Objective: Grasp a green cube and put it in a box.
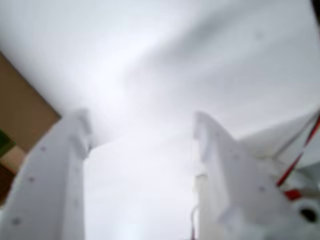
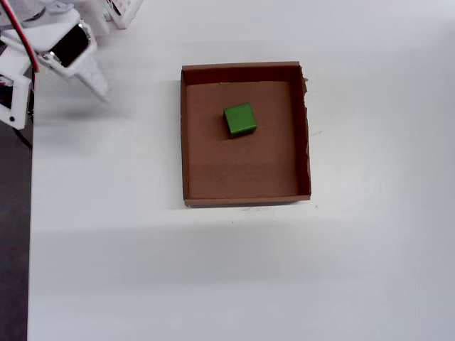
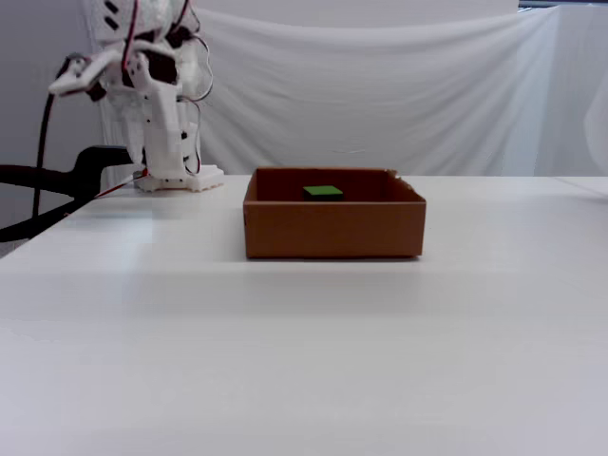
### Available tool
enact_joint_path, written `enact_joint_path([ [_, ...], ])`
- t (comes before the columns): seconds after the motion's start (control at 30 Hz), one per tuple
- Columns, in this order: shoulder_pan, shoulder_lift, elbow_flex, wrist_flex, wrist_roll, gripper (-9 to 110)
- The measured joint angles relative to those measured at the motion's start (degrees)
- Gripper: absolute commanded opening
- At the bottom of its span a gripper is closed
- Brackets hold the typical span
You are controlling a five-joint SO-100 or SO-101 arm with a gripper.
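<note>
Inside the box (image 2: 245, 181) I see the green cube (image 2: 240, 119) resting, my gripper (image 1: 142, 130) spread empty, task apparently done.

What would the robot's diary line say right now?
green cube: inside box, upper middle | claw: open, empty, away from box | task: looks done

A white table (image 2: 213, 277) fills the overhead view, bare and smooth. In the fixed view a white cloth (image 3: 380, 95) hangs creased behind it. At the left, a black chair (image 3: 47, 185) sits beside the table's edge.
</note>
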Motion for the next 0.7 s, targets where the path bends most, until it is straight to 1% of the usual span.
enact_joint_path([
  [0.1, 0.4, 5.6, 4.4, -0.9, 0.0, 27],
  [0.13, 2.1, 12.9, 11.1, -1.1, -0.1, 27],
  [0.27, 4.7, 21.2, 17.8, -0.9, 0.2, 26],
  [0.7, 6.0, 22.0, 18.5, 1.1, 0.3, 26],
])
